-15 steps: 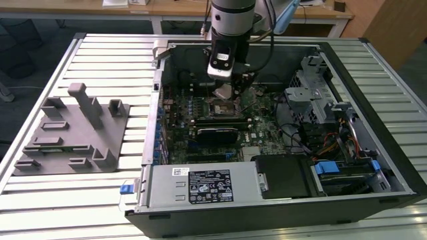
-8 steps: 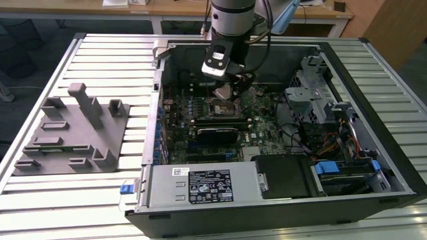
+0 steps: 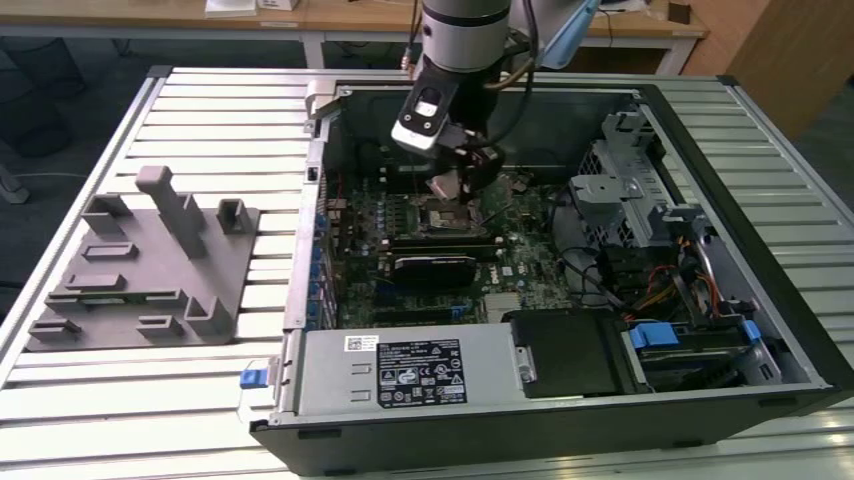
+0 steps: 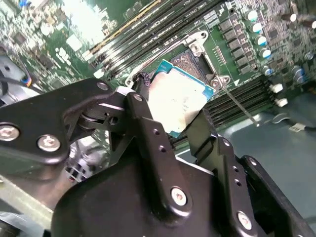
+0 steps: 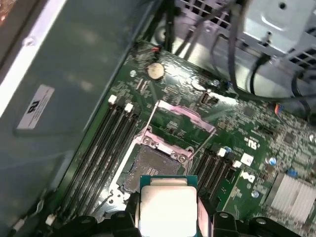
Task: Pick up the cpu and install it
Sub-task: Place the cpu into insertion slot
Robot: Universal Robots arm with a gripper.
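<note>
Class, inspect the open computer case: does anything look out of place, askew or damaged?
Nothing looks damaged or spilled. The gripper holds the cpu above the open, empty socket; the chip is not yet seated.

One cpu (image 4: 180,98), one socket (image 5: 149,168), one hand (image 4: 174,116)

A slatted metal table (image 3: 214,120) is seen. A grey holder block (image 3: 147,285) and an open computer case (image 3: 534,432) are set on it.
</note>
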